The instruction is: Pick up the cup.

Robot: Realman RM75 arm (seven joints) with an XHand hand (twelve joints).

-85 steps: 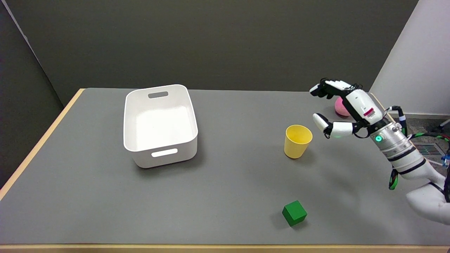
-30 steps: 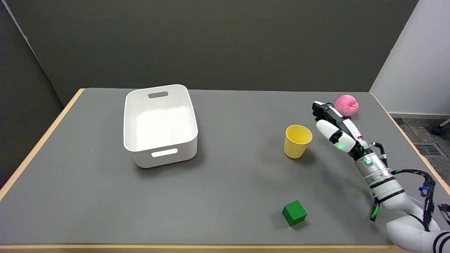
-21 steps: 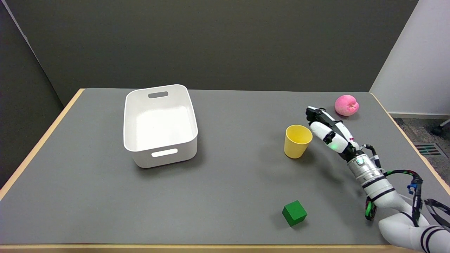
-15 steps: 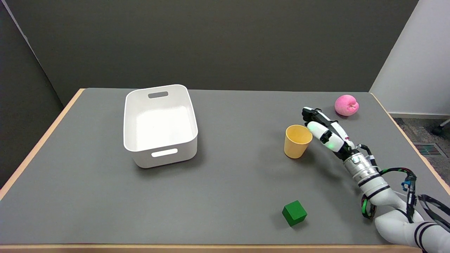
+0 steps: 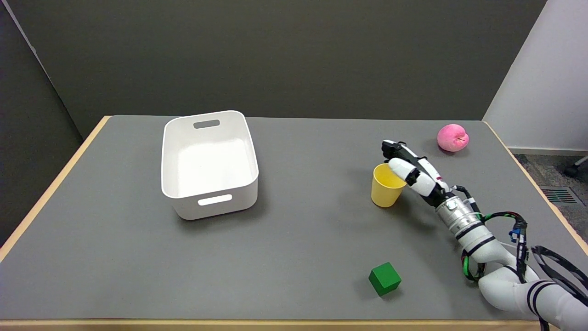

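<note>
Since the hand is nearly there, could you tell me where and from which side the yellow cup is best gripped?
Probably around the upper side wall of the yellow cup, from its right, where the right hand already is. It stands upright, open end up, widening toward the rim, with bare table around it.

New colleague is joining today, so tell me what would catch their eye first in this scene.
The right hand reaching at the rim of the upright yellow cup, right of the table's middle, draws the eye first; whether it grips yet is unclear. Next come the large white bin at left, the pink apple at the far right corner and the green cube near the front edge.
</note>
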